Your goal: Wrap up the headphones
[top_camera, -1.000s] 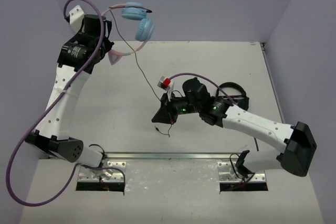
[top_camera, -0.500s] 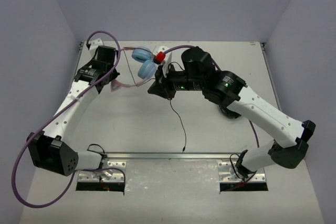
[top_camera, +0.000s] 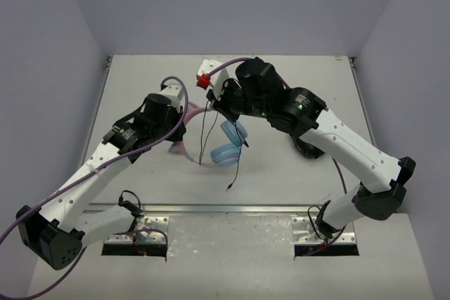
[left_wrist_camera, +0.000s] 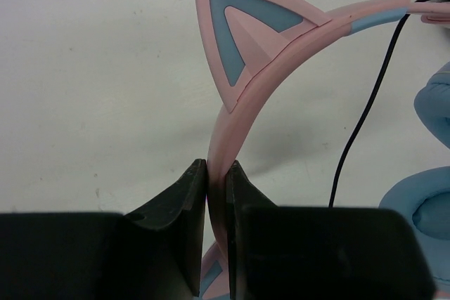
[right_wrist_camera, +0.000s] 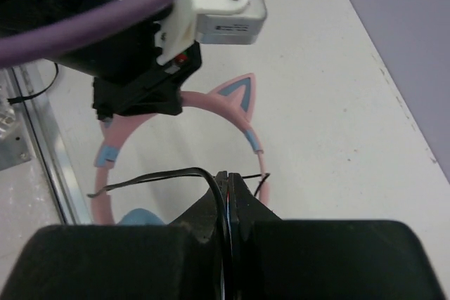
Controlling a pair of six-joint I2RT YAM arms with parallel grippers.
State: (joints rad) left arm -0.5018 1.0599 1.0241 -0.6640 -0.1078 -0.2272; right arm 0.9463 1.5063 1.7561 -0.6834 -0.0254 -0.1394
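Since a second ago: the headphones (top_camera: 226, 151) are no longer up over the far-left corner. They now hang low over the middle of the worktop (top_camera: 126, 82), a little toward the near edge. The left arm has swung in and down from that corner with them. The right arm was then out at mid-worktop and has stretched toward the far edge; it now sits just beyond the headphones. Half a second ago the grippers were still well apart, the right one over the middle of the worktop.

Left gripper (left_wrist_camera: 218, 173): jaws closed on the pink headband (left_wrist_camera: 230, 117), which stands edge-on in the narrow slot between them. The grip is just below one cat ear (left_wrist_camera: 242, 29).

Right gripper (right_wrist_camera: 226, 182): jaws pinched tight on the thin black cord (left_wrist_camera: 358, 121). In the right wrist view the cord runs out leftward from the fingertips in a shallow arc.

The headphones:
- Headband pink with short light-blue sections. Cat ears pink-rimmed with blue centres.
- Two light-blue ear cups (top_camera: 229, 131), one just nearer the near edge than the other, both to the right of the headband.
- From above, the cord drops from the right gripper in loose strands past the cups.
- Its free end (top_camera: 228, 186) trails toward the near edge; contact with the worktop cannot be told.

All-black headphones (top_camera: 307, 147) lie right of centre, mostly hidden by the right arm.
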